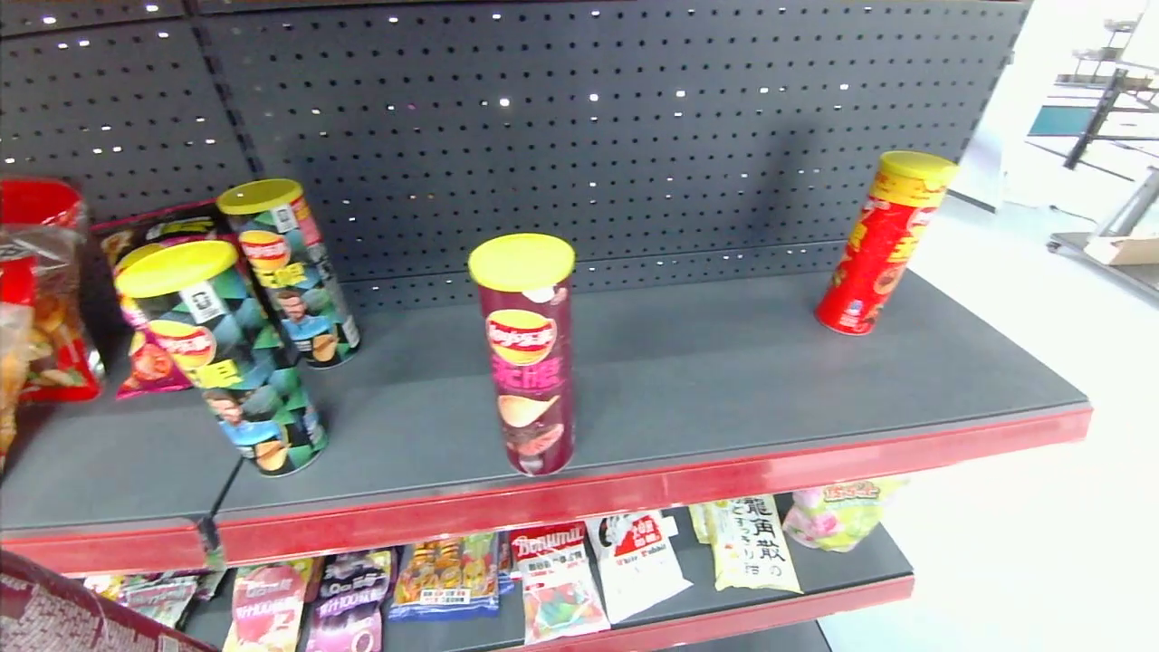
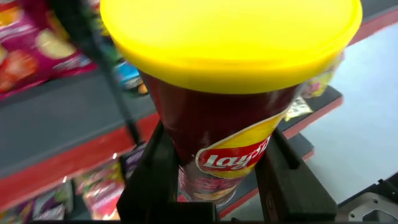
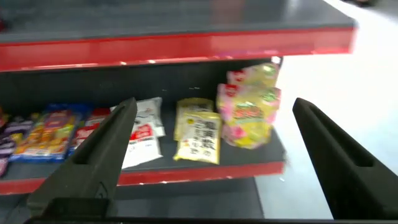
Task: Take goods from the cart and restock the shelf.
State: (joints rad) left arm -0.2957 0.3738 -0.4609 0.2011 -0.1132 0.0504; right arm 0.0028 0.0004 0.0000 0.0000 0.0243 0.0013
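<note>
Seen from the left wrist: left gripper point(image 2: 217, 140) closed on a dark red cardboard chip tube point(image 2: 224, 124) with a broad yellow plastic lid point(image 2: 230, 37), one black finger point(image 2: 152, 174) pressed to each side of the tube's body, lid standing clear of the fingertips. Beyond those fingers, a grey metal shelf point(image 2: 62, 118) with a red front edge and blurred snack packets beneath. Seen from the right wrist: right gripper point(image 3: 214, 106) spread wide, nothing between its two black fingers. Framed in the gap between them, on a lower shelf board point(image 3: 205, 168): a white snack bag point(image 3: 146, 134), a pale yellow printed bag point(image 3: 199, 130) and a yellow-green sweet bag point(image 3: 249, 106), side by side. Seen from the head, upright on the upper board: a second dark red tube point(image 1: 525, 362) near the front edge, two dark patterned tubes point(image 1: 226, 353), a bright red tube point(image 1: 883, 244) well apart.
</note>
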